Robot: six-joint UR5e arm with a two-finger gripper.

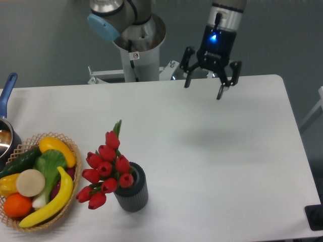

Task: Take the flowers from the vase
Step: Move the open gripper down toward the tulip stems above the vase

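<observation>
Camera view from above the tabletop, read from left to right. At the far left edge a blue-handled pot is cut off by the frame. Just beside it, at the near left, a wicker basket holds a banana, a cucumber, an orange, a leafy green vegetable and other produce. To the right of the basket the vase stands upright on the white surface, dark and ribbed. The flowers sit in its mouth and lean to the left, their red buds spreading past the vase's rim toward the basket, with one green leaf pointing up and away. The lowest buds hang near the basket's edge; whether they touch it cannot be told. Farther right and at the far side, the arm's grey base stands behind the tabletop's edge. Right of that, the tool hangs above the far edge of the tabletop, its two fingers spread apart and holding nothing, a blue light glowing on its body. It is well apart from the flowers.
</observation>
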